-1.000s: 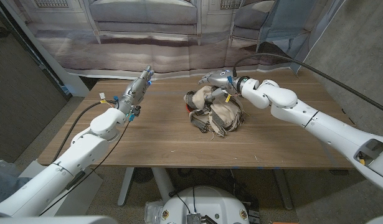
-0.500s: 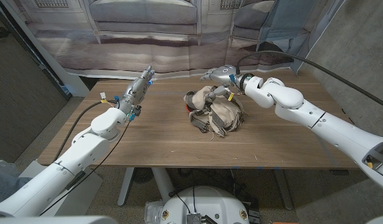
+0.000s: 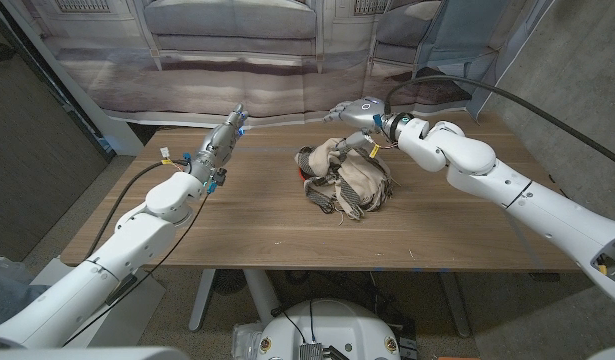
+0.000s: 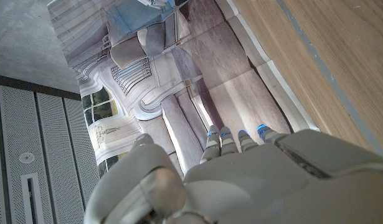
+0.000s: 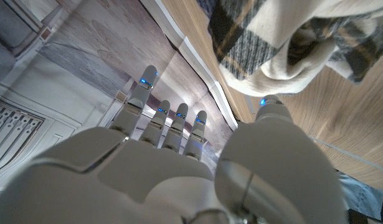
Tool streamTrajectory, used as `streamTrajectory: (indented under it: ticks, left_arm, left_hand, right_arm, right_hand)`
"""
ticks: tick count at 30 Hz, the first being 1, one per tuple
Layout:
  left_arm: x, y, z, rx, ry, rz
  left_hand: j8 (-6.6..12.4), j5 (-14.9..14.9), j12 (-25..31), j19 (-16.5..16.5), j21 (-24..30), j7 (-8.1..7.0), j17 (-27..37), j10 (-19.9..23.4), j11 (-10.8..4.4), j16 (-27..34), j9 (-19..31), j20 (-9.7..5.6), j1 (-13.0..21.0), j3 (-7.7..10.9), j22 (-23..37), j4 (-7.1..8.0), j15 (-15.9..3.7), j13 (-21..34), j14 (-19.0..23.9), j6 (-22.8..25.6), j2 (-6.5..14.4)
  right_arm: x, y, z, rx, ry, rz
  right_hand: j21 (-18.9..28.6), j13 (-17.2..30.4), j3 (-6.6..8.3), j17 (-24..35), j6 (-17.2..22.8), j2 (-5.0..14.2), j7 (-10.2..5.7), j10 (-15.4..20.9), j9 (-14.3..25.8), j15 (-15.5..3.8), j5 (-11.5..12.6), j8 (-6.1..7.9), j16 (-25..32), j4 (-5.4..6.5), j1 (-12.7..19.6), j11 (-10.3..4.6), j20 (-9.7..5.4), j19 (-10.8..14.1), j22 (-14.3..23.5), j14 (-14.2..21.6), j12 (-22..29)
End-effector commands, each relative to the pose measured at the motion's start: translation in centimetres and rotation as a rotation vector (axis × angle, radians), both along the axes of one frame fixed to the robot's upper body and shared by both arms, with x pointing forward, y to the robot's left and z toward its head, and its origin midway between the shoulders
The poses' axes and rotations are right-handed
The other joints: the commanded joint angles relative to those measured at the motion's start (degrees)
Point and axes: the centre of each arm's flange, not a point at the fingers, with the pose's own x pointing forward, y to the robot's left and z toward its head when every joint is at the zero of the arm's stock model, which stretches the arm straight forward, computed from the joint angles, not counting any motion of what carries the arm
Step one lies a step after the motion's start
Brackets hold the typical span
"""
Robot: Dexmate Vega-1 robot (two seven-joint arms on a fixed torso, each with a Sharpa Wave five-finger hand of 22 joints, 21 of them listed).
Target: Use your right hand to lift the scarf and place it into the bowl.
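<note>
Near the frame's centre, the crumpled beige-and-plaid cloth scarf (image 3: 345,181) lay heaped on the wooden surface (image 3: 237,230), partly hiding a red bowl. Just above it, the right hand (image 3: 353,115) hovered, fingers apart, holding nothing. At left, the left hand (image 3: 223,146) was empty with straight fingers.

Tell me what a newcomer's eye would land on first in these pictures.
First the crumpled beige plaid scarf, heaped in a mound at the middle of the wooden table, toward its far side. Next the right hand, raised just above the heap's far edge with fingers spread and holding nothing; in the right wrist view its thumb sits close under a fold of cloth. The left hand stands apart near the table's far left.
</note>
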Motion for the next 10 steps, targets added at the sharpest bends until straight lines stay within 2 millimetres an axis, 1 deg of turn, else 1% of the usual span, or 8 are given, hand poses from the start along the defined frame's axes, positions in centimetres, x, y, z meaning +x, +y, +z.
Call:
streamTrajectory:
  ticks: [1, 10]
  left_arm:
    - [-0.11, -0.02, 0.31, 0.006, 0.000, 0.004]
    - [-0.28, -0.11, 0.27, 0.010, 0.000, 0.001]
  left_hand:
    - [-0.02, 0.0, -0.1, -6.0, 0.1, -0.01, 0.2, 0.3, -0.11, -0.1, 0.3, 0.14, 0.3, -0.29, 0.2, 0.06, -0.24, 0.1, -0.2, 0.3, 0.4]
    - [-0.04, 0.0, -0.1, -6.0, 0.1, -0.02, 0.2, 0.3, -0.15, -0.1, 0.3, 0.04, 0.3, -0.35, 0.2, 0.06, -0.25, 0.1, -0.1, 0.3, 0.5]
  right_arm:
    - [-0.91, 0.03, 0.54, 0.023, -0.038, 0.032]
    - [-0.94, 0.38, 0.95, 0.049, -0.037, 0.065]
  right_hand:
    - [-0.1, -0.1, -0.28, -0.2, -0.1, 0.62, 0.39, 0.6, 0.1, -0.05, 0.3, 0.31, 0.4, -0.03, -0.2, 0.33, -0.35, 1.0, 0.2, 0.7, 0.5]
    - [-0.5, -0.4, -0.45, -0.6, 0.1, 1.02, 0.55, 0.9, 0.0, -0.10, 0.5, 0.43, 0.5, 0.27, -0.7, 0.40, -0.43, 1.0, 0.2, 1.1, 0.7]
